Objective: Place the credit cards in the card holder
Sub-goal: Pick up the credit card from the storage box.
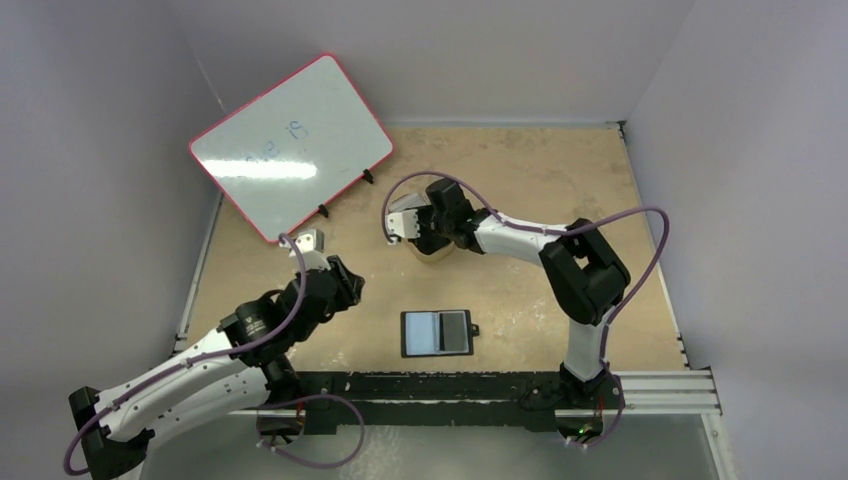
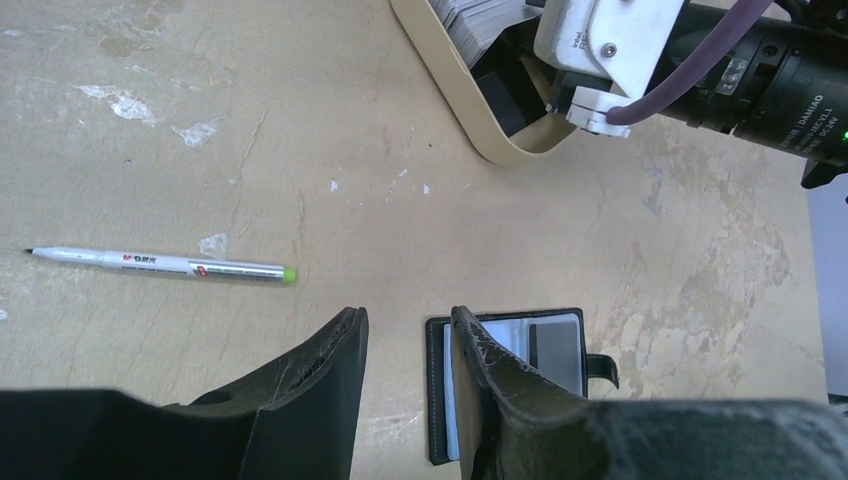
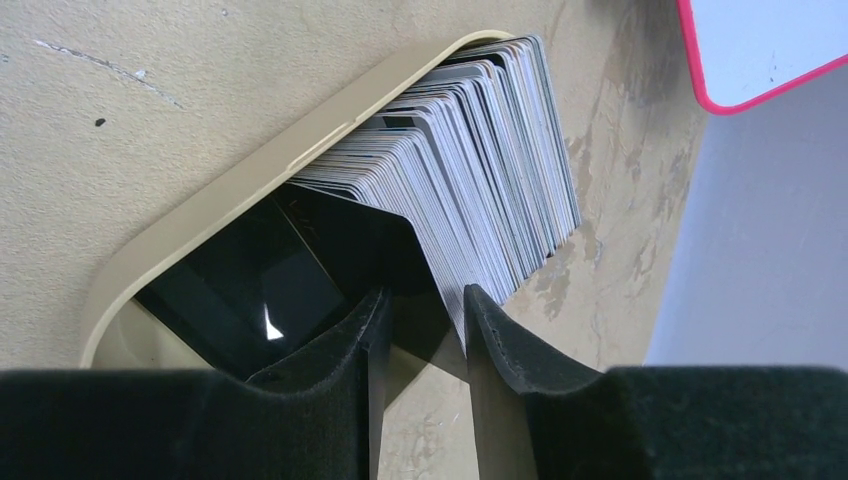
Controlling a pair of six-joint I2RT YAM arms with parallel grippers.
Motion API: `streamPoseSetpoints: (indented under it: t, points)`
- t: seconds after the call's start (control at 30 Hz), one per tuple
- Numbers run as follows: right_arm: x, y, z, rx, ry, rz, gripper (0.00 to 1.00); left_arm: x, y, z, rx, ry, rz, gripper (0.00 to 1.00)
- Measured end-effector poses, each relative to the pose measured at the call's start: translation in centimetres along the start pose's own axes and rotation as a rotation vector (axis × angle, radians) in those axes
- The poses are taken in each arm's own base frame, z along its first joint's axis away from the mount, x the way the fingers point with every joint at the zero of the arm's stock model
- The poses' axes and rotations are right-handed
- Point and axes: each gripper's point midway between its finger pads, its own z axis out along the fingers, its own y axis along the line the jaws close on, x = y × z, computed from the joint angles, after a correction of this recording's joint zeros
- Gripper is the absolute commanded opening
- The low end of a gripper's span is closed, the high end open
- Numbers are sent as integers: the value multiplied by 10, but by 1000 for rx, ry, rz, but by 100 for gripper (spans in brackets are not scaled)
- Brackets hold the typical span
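Observation:
The credit cards (image 3: pixel 470 190) stand packed on edge in a tan oval tin (image 3: pixel 250 190); they also show in the left wrist view (image 2: pixel 478 18). My right gripper (image 3: pixel 420 305) is open and reaches down into the tin, its fingers straddling the near edge of the front cards, with the right finger (image 3: pixel 495 330) against the stack. In the top view it (image 1: pixel 422 240) hangs over the tin (image 1: pixel 432 256). The card holder (image 1: pixel 437 333), a black wallet, lies open on the table with its bluish-grey inside up. My left gripper (image 2: pixel 408 325) is open and empty just left of the wallet (image 2: pixel 555 345).
A silver pen (image 2: pixel 160 265) with a green end lies on the table left of my left gripper. A red-framed whiteboard (image 1: pixel 290 145) stands propped at the back left. The table's walls close in on three sides.

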Motion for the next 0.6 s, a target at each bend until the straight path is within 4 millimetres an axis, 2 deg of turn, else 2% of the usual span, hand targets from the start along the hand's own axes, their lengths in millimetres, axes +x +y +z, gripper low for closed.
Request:
streamPoseSetpoints:
  t: [0.17,0.5,0.6]
  points:
    - [-2,-4,-3,5,-2,6,31,1,-1,0,4,4,-3,36]
    - [0,1,-10,-30,13,11,8,2,-2,0,6,9,-9,36]
    - [0,4,-12,-52,18,13,5,2,-2,0,8,12,-15,36]
